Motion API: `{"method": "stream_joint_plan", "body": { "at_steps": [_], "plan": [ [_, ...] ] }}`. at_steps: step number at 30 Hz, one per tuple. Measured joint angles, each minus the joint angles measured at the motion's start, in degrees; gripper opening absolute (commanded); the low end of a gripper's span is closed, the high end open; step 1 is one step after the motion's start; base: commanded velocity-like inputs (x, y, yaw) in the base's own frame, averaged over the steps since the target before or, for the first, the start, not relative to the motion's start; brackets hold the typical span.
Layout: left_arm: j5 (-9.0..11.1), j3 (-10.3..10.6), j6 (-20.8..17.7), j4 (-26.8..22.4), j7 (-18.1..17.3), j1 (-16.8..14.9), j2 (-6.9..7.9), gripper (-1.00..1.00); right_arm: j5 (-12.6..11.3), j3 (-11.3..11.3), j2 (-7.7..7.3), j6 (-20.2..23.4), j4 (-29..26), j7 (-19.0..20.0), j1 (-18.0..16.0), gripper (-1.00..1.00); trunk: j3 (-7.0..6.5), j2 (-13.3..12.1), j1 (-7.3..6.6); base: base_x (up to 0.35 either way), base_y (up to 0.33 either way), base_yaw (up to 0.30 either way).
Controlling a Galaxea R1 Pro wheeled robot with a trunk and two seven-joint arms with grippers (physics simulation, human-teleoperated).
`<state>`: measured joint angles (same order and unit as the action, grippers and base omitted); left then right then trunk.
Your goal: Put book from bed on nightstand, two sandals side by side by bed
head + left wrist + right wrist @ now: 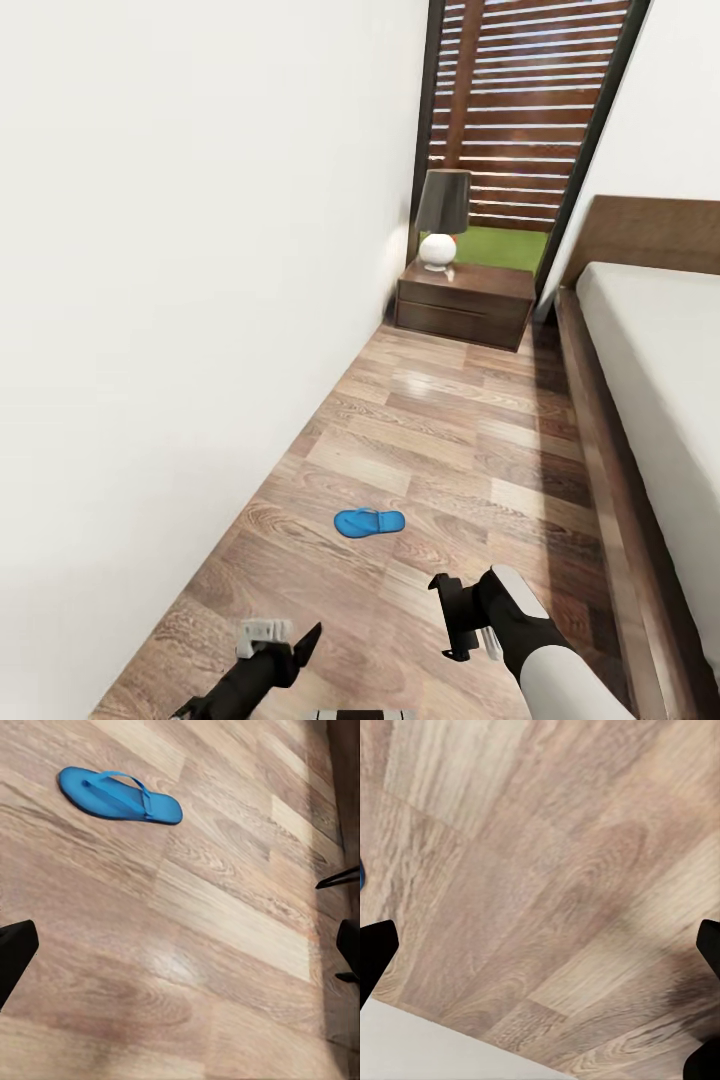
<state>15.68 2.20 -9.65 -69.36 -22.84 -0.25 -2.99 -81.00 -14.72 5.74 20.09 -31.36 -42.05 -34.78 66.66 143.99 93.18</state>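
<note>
With both tools spread open and empty, the left tool (282,640) should descend squarely over the blue sandal (369,521), lying flat on the floor left of the bed (600,400).

1. Left arm (240,685): dark, low at the head view's near edge, forearm reaching forward and slightly rightward.
2. Left gripper (290,640): carries a pale block at the wrist; a dark pointed finger juts forward. In the left wrist view the finger tips sit far apart at opposite edges, nothing between them.
3. Right arm (560,670): white forearm with a black wrist section, angled forward and leftward.
4. Right gripper (455,620): black fingers spread wide, nothing held; the right wrist view confirms the wide gap.
</note>
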Motion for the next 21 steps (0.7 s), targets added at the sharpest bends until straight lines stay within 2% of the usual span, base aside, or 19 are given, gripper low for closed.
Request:
{"method": "stream_joint_plan", "body": {
  "at_steps": [1,2,3,4,6,7,8,9,13,14,16,18,21],
  "plan": [
    [2.9,0.0,-0.2,-0.4,-0.5,0.0,1.03,1.00,0.0,0.0,0.00,0.0,0.0,0.0,0.0,1.00,0.00,0.0,0.00,0.000,0.000,0.000],
    [4.5,0.0,-0.5,-0.6,-0.7,0.0,1.59,1.00,0.0,0.0,0.00,0.0,0.0,0.0,0.0,1.00,0.00,0.0,0.00,0.000,0.000,0.000],
    [7.5,0.0,-1.6,-0.9,-1.4,0.0,2.79,1.00,0.0,0.0,0.00,0.0,0.0,0.0,0.0,1.00,0.00,0.0,0.00,0.000,0.000,0.000],
    [9.1,-0.1,-2.5,-1.1,-1.9,0.0,3.52,1.00,0.0,0.0,0.00,0.0,0.0,0.0,0.0,1.00,0.00,0.0,0.00,0.000,0.000,0.000],
    [14.6,-0.1,-6.5,-2.2,-3.7,0.0,6.74,1.00,0.0,0.0,0.00,0.0,0.0,0.0,0.0,1.00,0.00,0.0,0.00,0.000,0.000,0.000],
    [19.5,-0.1,-9.7,-4.3,-5.9,-0.1,9.49,1.00,0.0,0.0,0.00,0.0,0.0,0.0,0.0,1.00,0.00,0.0,0.00,0.000,0.000,0.000],
    [20.4,-0.1,-10.2,-4.9,-6.3,-0.1,9.97,1.00,0.0,0.0,0.00,0.0,0.0,0.0,0.0,1.00,0.00,0.0,0.00,0.000,0.000,0.000],
    [22.0,-0.1,-10.9,-6.0,-7.0,-0.1,10.62,1.00,0.0,0.0,0.00,0.0,0.0,0.0,0.0,1.00,0.21,0.0,0.03,0.000,0.000,0.000],
    [23.9,-0.3,-11.5,-6.9,-7.6,-0.1,12.08,1.00,0.0,0.0,0.00,0.0,0.0,0.0,0.0,1.00,1.10,0.1,0.13,0.000,0.000,0.000],
    [24.6,-1.1,-11.6,-6.9,-7.7,-0.1,13.14,1.00,0.0,0.0,0.00,0.0,0.0,0.0,0.0,1.00,1.32,0.1,0.16,0.000,0.000,0.000],
    [25.4,-2.5,-11.5,-6.3,-7.7,-0.1,13.97,1.00,0.0,0.0,0.00,0.0,0.0,0.0,0.0,1.00,1.77,0.1,0.21,0.000,0.000,0.000],
    [25.9,-3.9,-11.5,-4.9,-8.0,-0.1,14.34,1.00,0.0,0.0,0.00,0.0,0.0,0.0,0.0,1.00,2.21,0.1,0.26,0.000,0.000,0.000],
    [26.1,-4.8,-11.4,-2.6,-9.1,-0.1,14.50,1.00,0.0,0.0,0.01,0.0,0.0,0.0,0.0,1.00,2.88,0.2,0.34,0.000,0.000,0.000]
  ]
}}
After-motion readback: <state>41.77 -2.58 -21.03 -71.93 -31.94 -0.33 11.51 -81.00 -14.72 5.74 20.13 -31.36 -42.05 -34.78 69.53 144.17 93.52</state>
